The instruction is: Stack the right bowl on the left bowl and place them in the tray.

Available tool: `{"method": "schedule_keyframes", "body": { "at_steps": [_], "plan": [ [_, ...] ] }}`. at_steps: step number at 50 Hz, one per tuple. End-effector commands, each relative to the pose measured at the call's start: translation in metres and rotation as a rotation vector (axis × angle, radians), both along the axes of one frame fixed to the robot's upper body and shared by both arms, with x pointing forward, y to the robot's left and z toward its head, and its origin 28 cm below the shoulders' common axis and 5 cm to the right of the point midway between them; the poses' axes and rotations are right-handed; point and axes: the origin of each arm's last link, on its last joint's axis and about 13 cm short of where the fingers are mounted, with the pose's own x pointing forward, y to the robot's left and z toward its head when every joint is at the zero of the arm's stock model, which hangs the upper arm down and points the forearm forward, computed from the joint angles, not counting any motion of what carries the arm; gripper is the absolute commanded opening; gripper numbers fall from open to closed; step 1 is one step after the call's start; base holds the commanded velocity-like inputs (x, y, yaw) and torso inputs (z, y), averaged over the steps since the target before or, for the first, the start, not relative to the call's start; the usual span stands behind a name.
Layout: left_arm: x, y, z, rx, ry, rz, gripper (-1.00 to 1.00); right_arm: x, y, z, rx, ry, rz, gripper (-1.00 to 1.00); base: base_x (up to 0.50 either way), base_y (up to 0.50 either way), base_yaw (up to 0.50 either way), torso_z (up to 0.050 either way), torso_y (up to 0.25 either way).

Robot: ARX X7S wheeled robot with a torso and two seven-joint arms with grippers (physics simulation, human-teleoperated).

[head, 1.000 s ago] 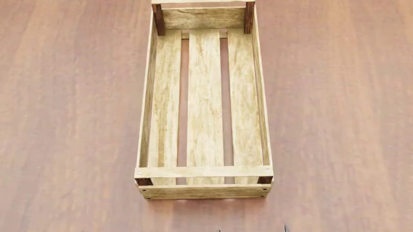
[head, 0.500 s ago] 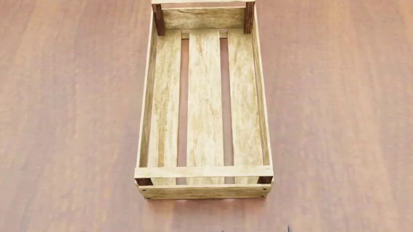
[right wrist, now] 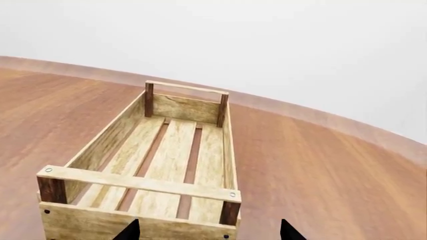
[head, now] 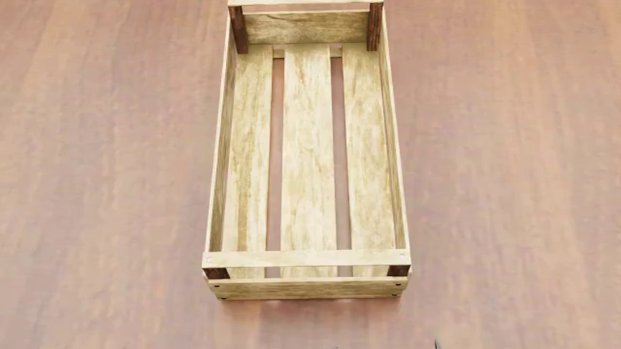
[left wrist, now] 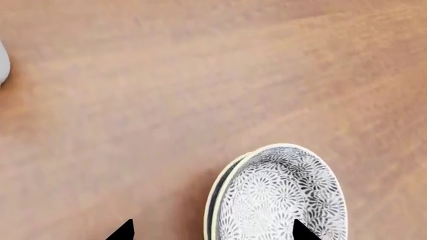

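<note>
Since a second ago, both dark tips near the tray have barely moved. Stacked bowls lie well apart from it, seemingly between the left gripper's spread fingertips; right gripper spread, facing the tray.

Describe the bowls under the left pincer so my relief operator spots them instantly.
On the reddish wooden table, look just ahead of the left pincer. The stacked bowls sit there: white, covered inside with grey floral print, a dark band at the rim, two rims nested together.

Tray on table, seemingly centred
</note>
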Motion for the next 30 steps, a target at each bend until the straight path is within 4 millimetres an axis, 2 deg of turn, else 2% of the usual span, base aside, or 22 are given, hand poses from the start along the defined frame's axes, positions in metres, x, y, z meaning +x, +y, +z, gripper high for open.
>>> {"method": "schedule_keyframes", "body": {
  "at_steps": [1, 30],
  "plan": [
    [0.003, -0.001, -0.003, -0.005, 0.006, -0.011, 1.00, 0.000, 0.000, -0.001, 0.000, 0.002, -0.002, 1.00, 0.00, 0.00, 0.00, 0.000, 0.000],
    [0.012, -0.002, -0.017, -0.011, 0.036, -0.026, 1.00, 0.002, -0.001, 0.000, -0.009, 0.006, -0.006, 1.00, 0.00, 0.00, 0.00, 0.000, 0.000]
  ]
}}
